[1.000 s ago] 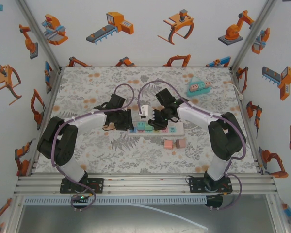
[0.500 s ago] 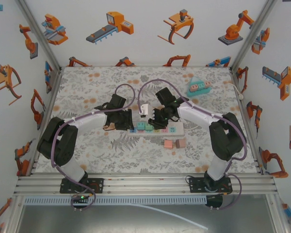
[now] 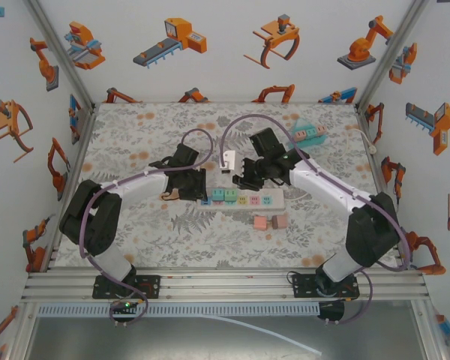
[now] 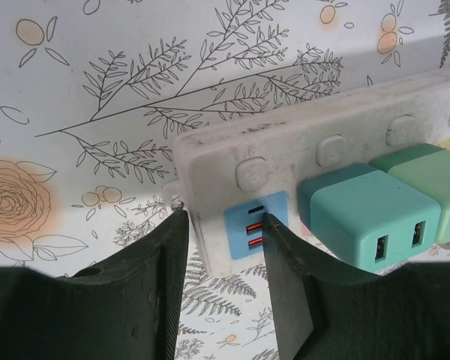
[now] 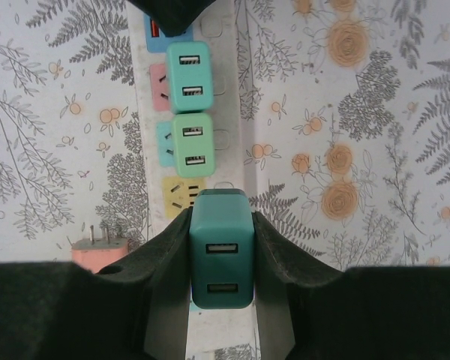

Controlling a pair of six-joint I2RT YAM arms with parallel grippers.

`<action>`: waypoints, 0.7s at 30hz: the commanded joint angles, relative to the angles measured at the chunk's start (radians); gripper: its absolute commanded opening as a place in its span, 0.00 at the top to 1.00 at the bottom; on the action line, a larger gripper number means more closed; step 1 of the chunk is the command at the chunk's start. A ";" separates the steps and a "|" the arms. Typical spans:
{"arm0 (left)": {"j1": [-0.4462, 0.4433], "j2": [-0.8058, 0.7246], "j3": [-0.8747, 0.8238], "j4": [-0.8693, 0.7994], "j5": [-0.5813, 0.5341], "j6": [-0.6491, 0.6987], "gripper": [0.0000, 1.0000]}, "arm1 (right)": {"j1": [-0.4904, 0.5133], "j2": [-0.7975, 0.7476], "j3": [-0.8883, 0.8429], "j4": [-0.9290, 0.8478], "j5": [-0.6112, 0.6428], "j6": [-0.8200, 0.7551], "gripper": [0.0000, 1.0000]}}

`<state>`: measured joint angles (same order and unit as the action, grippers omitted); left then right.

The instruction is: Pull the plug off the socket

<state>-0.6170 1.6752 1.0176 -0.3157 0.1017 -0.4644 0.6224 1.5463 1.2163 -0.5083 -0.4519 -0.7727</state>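
Top: my left claw (image 3: pixel 199 189) sits at the left end of the power strip (image 3: pixel 256 200); my right claw (image 3: pixel 240 178) hangs just behind the strip.

Left wrist: fingers (image 4: pixel 165 285) straddle the strip's end, with the blue socket (image 4: pixel 247 232) between them.

Right wrist: right claw clamped on the plug (image 5: pixel 221 259), which is clear of the bare yellow socket (image 5: pixel 181 196).

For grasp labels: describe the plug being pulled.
Find the white power strip mid-table, two USB plugs seated in it. The target plug is next in that row, clamped in the right hand: darker teal than both and the only one gripped.
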 commanded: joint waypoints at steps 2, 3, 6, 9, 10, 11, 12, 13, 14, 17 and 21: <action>-0.007 -0.011 0.059 -0.084 0.013 0.029 0.54 | -0.031 -0.085 -0.010 0.026 -0.019 0.222 0.86; -0.007 -0.017 0.067 -0.088 0.016 0.030 0.54 | -0.042 -0.097 -0.011 0.033 -0.033 0.281 0.86; -0.006 -0.044 0.085 -0.104 0.014 0.035 0.52 | -0.087 -0.145 -0.033 0.072 -0.030 0.486 0.86; -0.007 -0.090 0.090 -0.126 -0.003 0.042 0.51 | -0.151 -0.195 -0.060 0.096 -0.046 0.683 0.86; -0.007 -0.110 0.086 -0.129 -0.005 0.044 0.50 | -0.178 -0.214 -0.075 0.106 -0.056 0.747 0.86; -0.006 -0.135 0.083 -0.133 -0.005 0.048 0.50 | -0.206 -0.232 -0.093 0.114 -0.068 0.804 0.86; -0.006 -0.157 0.078 -0.133 -0.002 0.053 0.50 | -0.233 -0.248 -0.109 0.119 -0.081 0.853 0.86; -0.008 -0.187 0.073 -0.129 0.008 0.064 0.49 | -0.266 -0.265 -0.128 0.122 -0.095 0.912 0.86; -0.009 -0.217 0.061 -0.119 0.028 0.078 0.49 | -0.302 -0.282 -0.145 0.124 -0.115 0.964 0.86; -0.015 -0.312 0.024 -0.076 0.109 0.122 0.47 | -0.420 -0.332 -0.216 0.125 -0.162 1.090 0.86; -0.038 -0.427 -0.023 -0.013 0.218 0.183 0.39 | -0.573 -0.391 -0.326 0.145 -0.209 1.199 0.86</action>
<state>-0.6365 1.3056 1.0294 -0.3717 0.2092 -0.3584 0.1162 1.1942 0.9447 -0.3832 -0.5949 0.2592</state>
